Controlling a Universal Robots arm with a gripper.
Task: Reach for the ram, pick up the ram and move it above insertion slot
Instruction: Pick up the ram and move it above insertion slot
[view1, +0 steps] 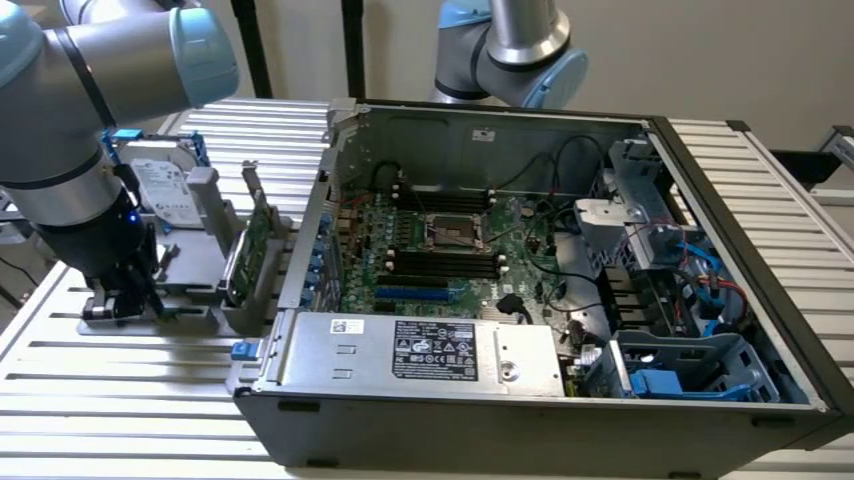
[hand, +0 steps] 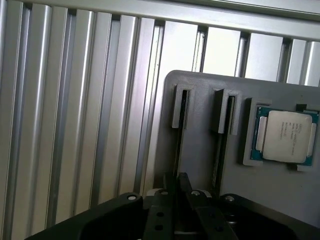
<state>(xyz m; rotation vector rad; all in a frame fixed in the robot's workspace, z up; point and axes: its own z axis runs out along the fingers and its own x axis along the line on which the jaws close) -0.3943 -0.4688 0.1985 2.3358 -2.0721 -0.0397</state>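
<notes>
Fingers (hand: 162, 210) are closing narrow on the ram (hand: 179, 150) in its holder (hand: 200, 150); likely light, stiff, fragile, best held by bare edges.

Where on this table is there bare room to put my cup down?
Bare slats lie in front of the grey holder, at the exterior view's lower left, and in a strip past the case on that view's right. Crowded: the holder, with the claw, a drive and a card, and the open case, packed inside.
</notes>
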